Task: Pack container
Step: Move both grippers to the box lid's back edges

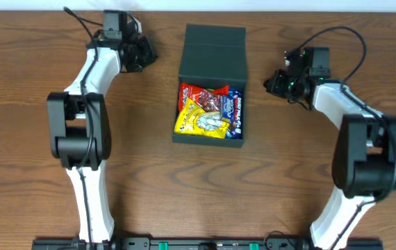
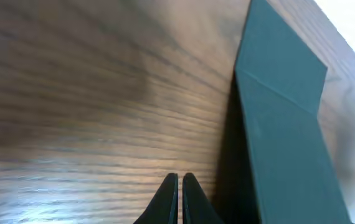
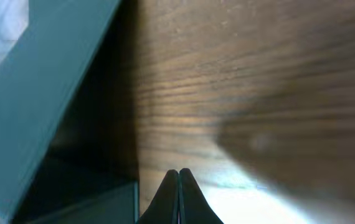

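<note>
The dark green container (image 1: 210, 141) sits at the table's middle, its hinged lid (image 1: 215, 40) open and lying back toward the far edge. Inside lie a yellow packet (image 1: 198, 119), a red packet (image 1: 199, 94) and a blue packet (image 1: 235, 110). My left gripper (image 1: 149, 54) is shut and empty, left of the lid; the lid shows in the left wrist view (image 2: 283, 124) to the right of the fingertips (image 2: 179, 177). My right gripper (image 1: 270, 82) is shut and empty, right of the container. The container wall shows in the right wrist view (image 3: 53, 81), left of the fingertips (image 3: 178, 172).
The wooden table (image 1: 38, 194) has a white strip (image 1: 288, 5) along its far edge. Both arm bases stand near the front edge.
</note>
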Controlling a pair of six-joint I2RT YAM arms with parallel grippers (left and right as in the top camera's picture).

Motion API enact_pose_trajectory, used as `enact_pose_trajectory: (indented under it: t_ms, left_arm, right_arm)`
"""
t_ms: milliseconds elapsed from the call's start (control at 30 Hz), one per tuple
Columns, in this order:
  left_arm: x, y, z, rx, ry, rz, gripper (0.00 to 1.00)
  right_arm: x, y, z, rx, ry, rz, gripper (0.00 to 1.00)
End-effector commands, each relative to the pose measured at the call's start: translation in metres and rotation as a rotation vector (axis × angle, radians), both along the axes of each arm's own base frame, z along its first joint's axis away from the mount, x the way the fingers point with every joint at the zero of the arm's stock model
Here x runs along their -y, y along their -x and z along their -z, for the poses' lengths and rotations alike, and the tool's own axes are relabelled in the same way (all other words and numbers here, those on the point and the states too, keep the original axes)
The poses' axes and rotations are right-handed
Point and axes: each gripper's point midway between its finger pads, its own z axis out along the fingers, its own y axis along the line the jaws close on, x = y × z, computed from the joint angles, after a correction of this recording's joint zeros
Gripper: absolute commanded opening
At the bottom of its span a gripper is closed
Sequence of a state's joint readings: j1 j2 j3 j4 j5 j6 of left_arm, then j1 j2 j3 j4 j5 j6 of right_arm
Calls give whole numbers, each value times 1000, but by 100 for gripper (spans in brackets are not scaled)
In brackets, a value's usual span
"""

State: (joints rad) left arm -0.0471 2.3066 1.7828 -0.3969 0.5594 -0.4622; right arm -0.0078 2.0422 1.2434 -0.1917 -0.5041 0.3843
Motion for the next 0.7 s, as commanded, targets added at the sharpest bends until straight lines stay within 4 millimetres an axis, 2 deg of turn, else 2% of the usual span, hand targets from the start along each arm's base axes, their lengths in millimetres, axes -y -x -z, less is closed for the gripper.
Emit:
enact_pose_trajectory:
  t_ms: [0,167,300,433,667]
  left_arm:
    - [13,-2,3,-42,98,-21,6]
    - [28,-6,5,-27,107,-17,6]
    - [32,-6,17,-65,125,-38,6]
    - [47,-10,27,-119,220,-6,5]
    - [66,-1,29,-148,222,46,6]
  right_arm:
    - [-16,-2,8,-35,-121,14,1]
    - [-19,-17,10,7,-171,33,1]
    - [-20,-22,7,30,-175,35,1]
    - [-22,-23,4,33,-195,36,1]
    - [-45,-21,7,22,-243,3,1]
